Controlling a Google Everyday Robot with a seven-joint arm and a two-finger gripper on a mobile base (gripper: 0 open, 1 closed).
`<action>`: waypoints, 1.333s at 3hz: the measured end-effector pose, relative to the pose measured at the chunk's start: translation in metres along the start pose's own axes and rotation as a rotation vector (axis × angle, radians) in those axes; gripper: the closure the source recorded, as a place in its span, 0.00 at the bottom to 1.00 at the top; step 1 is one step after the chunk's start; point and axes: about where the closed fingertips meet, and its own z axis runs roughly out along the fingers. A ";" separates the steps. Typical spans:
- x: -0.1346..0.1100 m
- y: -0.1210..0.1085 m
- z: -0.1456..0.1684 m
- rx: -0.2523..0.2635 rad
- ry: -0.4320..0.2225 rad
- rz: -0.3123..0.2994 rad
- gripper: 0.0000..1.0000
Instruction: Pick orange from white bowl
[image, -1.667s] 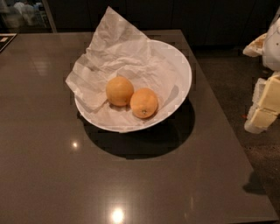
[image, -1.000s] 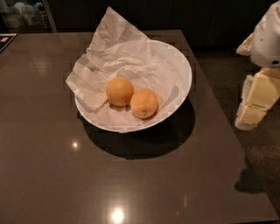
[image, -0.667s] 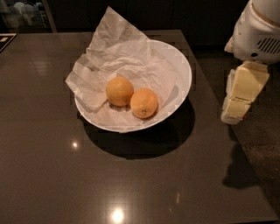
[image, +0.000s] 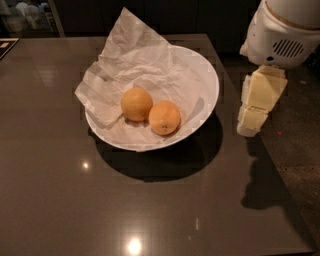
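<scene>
The orange (image: 164, 118), deep orange with a small dark stem dimple, lies in the white bowl (image: 210, 75) on crumpled white paper (image: 131, 57). A paler, yellower fruit (image: 136, 103) touches it on its left. My gripper (image: 256, 107), cream-coloured under a white arm housing (image: 282, 30), hangs just right of the bowl's rim, above the table's right edge. It holds nothing that I can see.
The bowl sits on a dark glossy table (image: 60, 200). The table's right edge runs close under the gripper, with dark speckled floor (image: 300, 140) beyond. The arm's shadow falls on the table at the lower right.
The arm and gripper have moved in from the right edge of the view toward the bowl. The bowl and both fruits have not moved.
</scene>
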 end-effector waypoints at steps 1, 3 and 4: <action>-0.035 -0.002 -0.004 0.007 -0.035 -0.017 0.00; -0.103 0.003 0.007 -0.042 -0.053 -0.034 0.00; -0.122 0.008 0.020 -0.079 -0.052 -0.024 0.07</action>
